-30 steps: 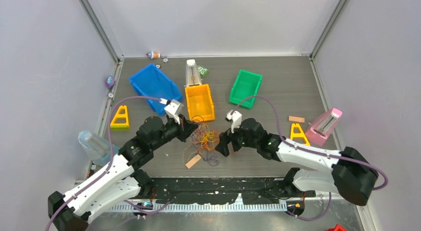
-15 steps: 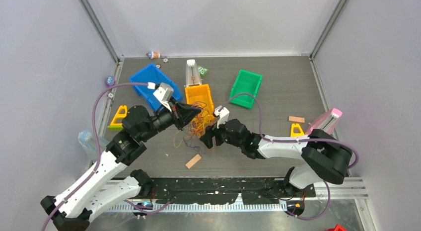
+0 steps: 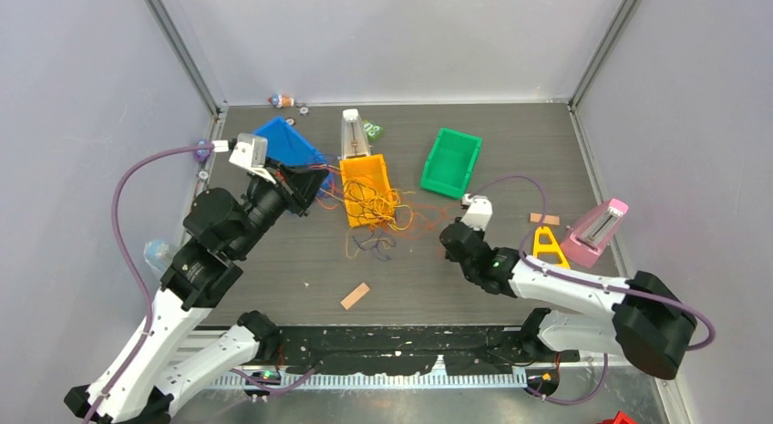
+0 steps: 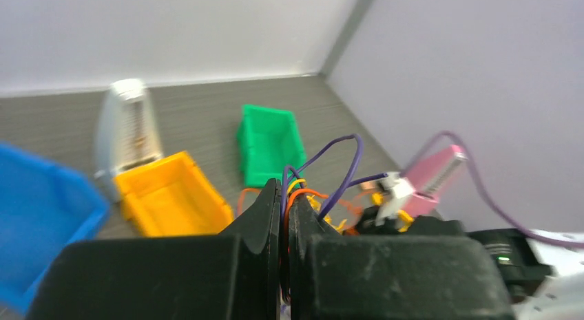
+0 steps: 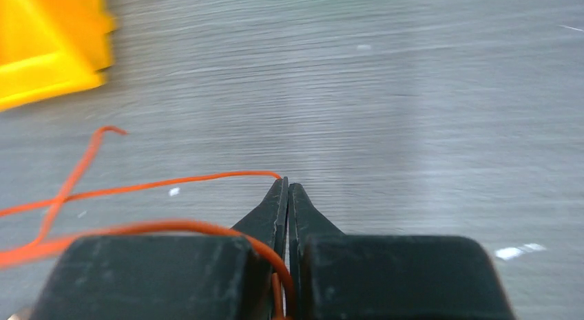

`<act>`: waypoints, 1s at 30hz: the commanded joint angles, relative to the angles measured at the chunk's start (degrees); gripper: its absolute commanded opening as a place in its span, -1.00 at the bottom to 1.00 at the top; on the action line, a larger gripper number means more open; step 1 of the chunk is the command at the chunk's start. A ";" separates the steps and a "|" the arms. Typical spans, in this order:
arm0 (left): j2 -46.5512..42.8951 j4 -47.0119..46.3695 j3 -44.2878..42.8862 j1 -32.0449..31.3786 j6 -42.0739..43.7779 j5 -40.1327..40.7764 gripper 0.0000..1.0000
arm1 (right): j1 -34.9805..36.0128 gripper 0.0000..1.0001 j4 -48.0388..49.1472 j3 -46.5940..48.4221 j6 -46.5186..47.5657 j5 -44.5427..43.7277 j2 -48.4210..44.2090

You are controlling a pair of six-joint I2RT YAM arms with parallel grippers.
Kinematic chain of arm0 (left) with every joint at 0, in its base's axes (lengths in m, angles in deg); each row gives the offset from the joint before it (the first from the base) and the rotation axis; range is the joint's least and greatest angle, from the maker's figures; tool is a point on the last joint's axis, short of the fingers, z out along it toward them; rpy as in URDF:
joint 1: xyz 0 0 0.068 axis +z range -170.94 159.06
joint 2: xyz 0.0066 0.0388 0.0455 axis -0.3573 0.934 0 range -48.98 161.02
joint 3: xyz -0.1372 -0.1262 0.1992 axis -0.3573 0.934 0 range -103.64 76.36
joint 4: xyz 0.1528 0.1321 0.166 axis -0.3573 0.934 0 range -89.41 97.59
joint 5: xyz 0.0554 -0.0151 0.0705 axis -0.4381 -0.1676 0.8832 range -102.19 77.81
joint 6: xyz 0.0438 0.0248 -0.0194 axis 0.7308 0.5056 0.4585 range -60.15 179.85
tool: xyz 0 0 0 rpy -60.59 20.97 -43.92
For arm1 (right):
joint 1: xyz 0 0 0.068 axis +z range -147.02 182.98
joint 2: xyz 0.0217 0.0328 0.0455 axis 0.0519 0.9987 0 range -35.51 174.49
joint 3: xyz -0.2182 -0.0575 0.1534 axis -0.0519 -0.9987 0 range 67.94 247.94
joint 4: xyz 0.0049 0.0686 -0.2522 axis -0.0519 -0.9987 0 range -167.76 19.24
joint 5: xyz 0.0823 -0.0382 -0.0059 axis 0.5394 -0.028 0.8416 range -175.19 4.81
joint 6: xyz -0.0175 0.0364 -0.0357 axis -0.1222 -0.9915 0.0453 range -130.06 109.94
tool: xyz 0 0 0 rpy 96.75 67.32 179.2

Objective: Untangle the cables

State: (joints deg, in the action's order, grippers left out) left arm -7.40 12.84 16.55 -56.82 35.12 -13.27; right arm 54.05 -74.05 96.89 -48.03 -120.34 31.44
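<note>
Left gripper [image 4: 284,193] is clamped tight, and its wrist view shows what the overhead cannot: purple, orange and yellow strands of the cables [image 3: 378,208] pinched between the 2 jaws, with a purple loop arching up past the tips. Right gripper [image 5: 288,185] is pressed closed too, an orange strand [image 5: 179,227] curving into the slit between its jaws and trailing off left over the table [image 3: 510,150]; from above that detail is lost. The overhead view gives the spread instead: the tangle hangs over the near end of the yellow bin [image 3: 363,173] and spills onto the tabletop, with a dark loop [image 3: 374,246] lying just in front and orange lines reaching toward the right gripper. Against 0.5 s ago, the 2 arms have pulled apart, the left one up beside the blue bin [image 3: 273,137], the right one out toward the yellow triangle [image 3: 545,245]. The bundle that sat bunched between them is now drawn out wide. Around it there is a grey wood-grain tabletop, a green bin [image 3: 451,160], a white metronome [image 3: 352,132], a pink metronome [image 3: 597,225], a wooden block [image 3: 355,296], and pale walls on 3 sides.
</note>
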 commanded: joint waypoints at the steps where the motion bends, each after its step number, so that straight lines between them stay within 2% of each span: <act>1: -2.16 7.55 0.36 1.75 2.23 13.69 -1.00 | -4.58 -0.90 -21.98 0.93 -14.32 -12.74 -5.24; 5: -4.40 7.44 6.07 1.81 2.50 14.24 -1.00 | -6.65 -0.90 -33.58 3.95 -21.08 -19.19 -10.13; 10: -5.99 15.95 10.24 3.05 0.06 28.12 -1.00 | -10.59 -0.90 -44.84 6.63 -27.73 -25.11 -12.96; 13: -7.08 21.61 11.65 7.87 -2.75 32.24 -1.00 | -15.26 -0.90 -51.69 8.98 -30.22 -25.25 -12.67; 17: -8.88 23.35 15.04 14.90 -3.39 33.04 -1.00 | -18.81 -0.90 -52.65 10.32 -29.06 -25.96 -13.63; 19: -9.24 22.51 16.75 16.53 -3.33 31.11 -1.00 | -18.97 -0.90 -51.12 10.91 -26.33 -26.73 -14.48; 25: -9.06 17.59 22.21 16.79 -3.93 21.84 -1.00 | -18.99 -0.90 -43.49 12.37 -10.39 -24.59 -18.54; 27: -8.79 16.93 23.27 16.81 -3.97 19.97 -1.00 | -18.99 -0.90 -38.82 12.51 -2.27 -20.23 -20.73; 30: -9.03 15.05 24.85 16.81 -3.63 16.39 -1.00 | -18.99 -0.90 -30.31 12.19 7.55 -9.03 -25.34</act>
State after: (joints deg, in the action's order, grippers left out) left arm -16.09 33.34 40.35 -40.31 31.73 8.17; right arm 35.36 -115.91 107.05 -55.66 -139.10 10.66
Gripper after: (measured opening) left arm 0.010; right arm 0.060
